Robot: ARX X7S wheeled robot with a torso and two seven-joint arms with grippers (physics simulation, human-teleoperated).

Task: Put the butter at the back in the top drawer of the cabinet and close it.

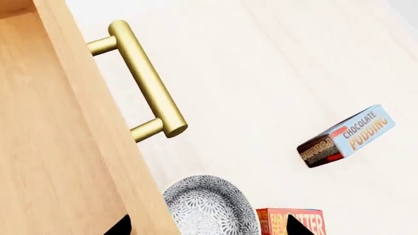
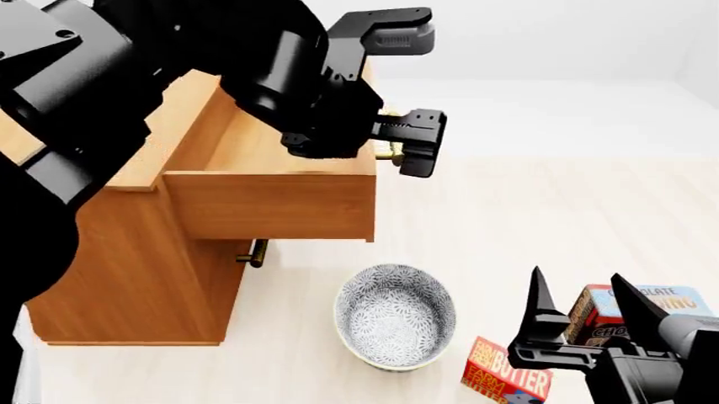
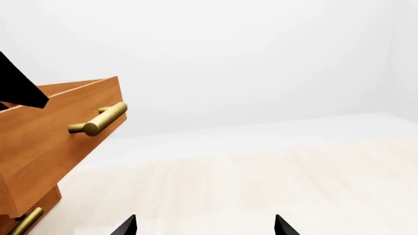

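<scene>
The butter (image 2: pixel 508 380) lies on the floor at the head view's lower right, a red box beside the patterned bowl (image 2: pixel 395 316); its edge also shows in the left wrist view as the butter (image 1: pixel 274 223). My right gripper (image 2: pixel 584 313) hovers open to the right of it, nothing between its fingers. The cabinet (image 2: pixel 124 278) stands at the left with the top drawer (image 2: pixel 269 206) pulled out. My left gripper (image 2: pixel 420 88) is open by the drawer's front, off the brass handle (image 1: pixel 145 81). In the right wrist view the drawer (image 3: pixel 58 132) lies off to the left.
A brown-and-blue chocolate pudding box (image 2: pixel 635 310) lies right of the butter, partly behind my right gripper; it is seen too as the pudding box (image 1: pixel 346 137). A lower drawer's handle (image 2: pixel 252 252) pokes out under the open drawer. Pale floor stretches to the right.
</scene>
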